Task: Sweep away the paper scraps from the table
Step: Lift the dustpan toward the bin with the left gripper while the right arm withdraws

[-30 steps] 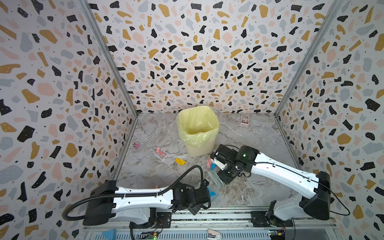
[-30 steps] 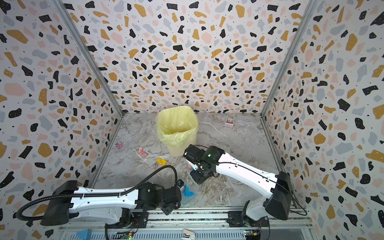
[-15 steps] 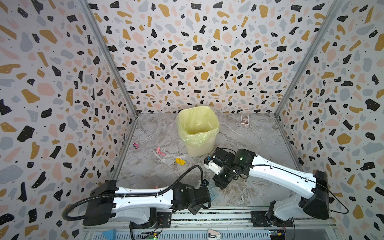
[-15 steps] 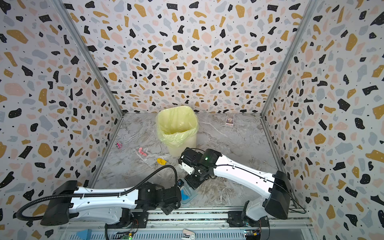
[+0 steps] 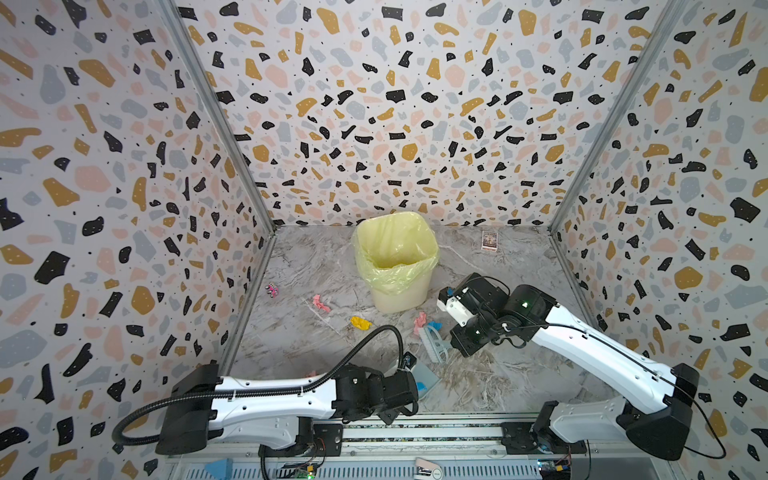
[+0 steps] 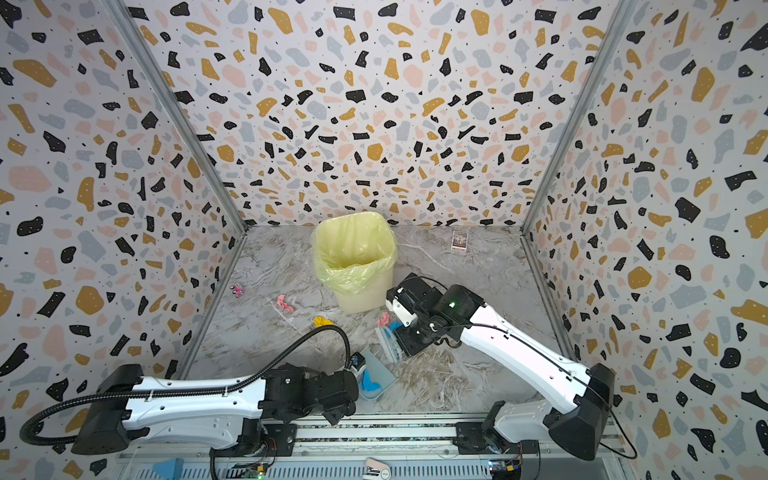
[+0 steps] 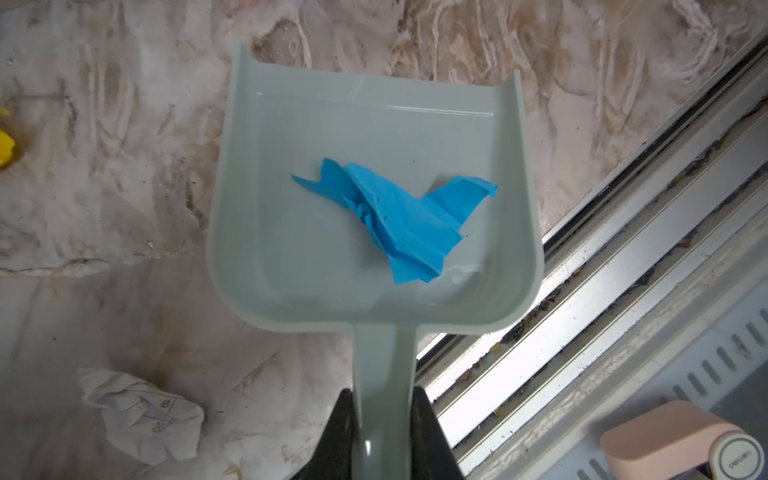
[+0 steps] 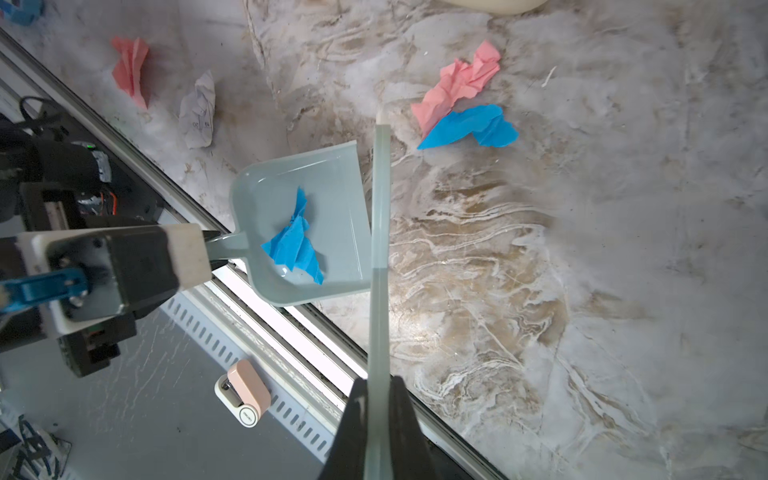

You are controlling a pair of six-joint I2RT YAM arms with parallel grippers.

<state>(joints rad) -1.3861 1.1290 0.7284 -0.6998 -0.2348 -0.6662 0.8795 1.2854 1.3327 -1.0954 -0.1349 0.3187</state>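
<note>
You are gripping the dustpan (image 7: 332, 137) handle in your left end effector (image 7: 384, 419) and the brush (image 8: 380, 187) in your right end effector (image 8: 378, 399), carrying one blue scrap (image 7: 399, 216) in it (early days), while other paper scraps (image 8: 457, 91) are lying on the counter (image 8: 582, 291).

In both top views the left arm (image 6: 199, 405) hides the handle of the dustpan (image 6: 380, 368), and the print on the card (image 6: 459, 240) is too small to read. Picture edges cut off the yellow scrap (image 7: 5, 147) in the left wrist view and the bin (image 8: 494, 3) in the right.
</note>
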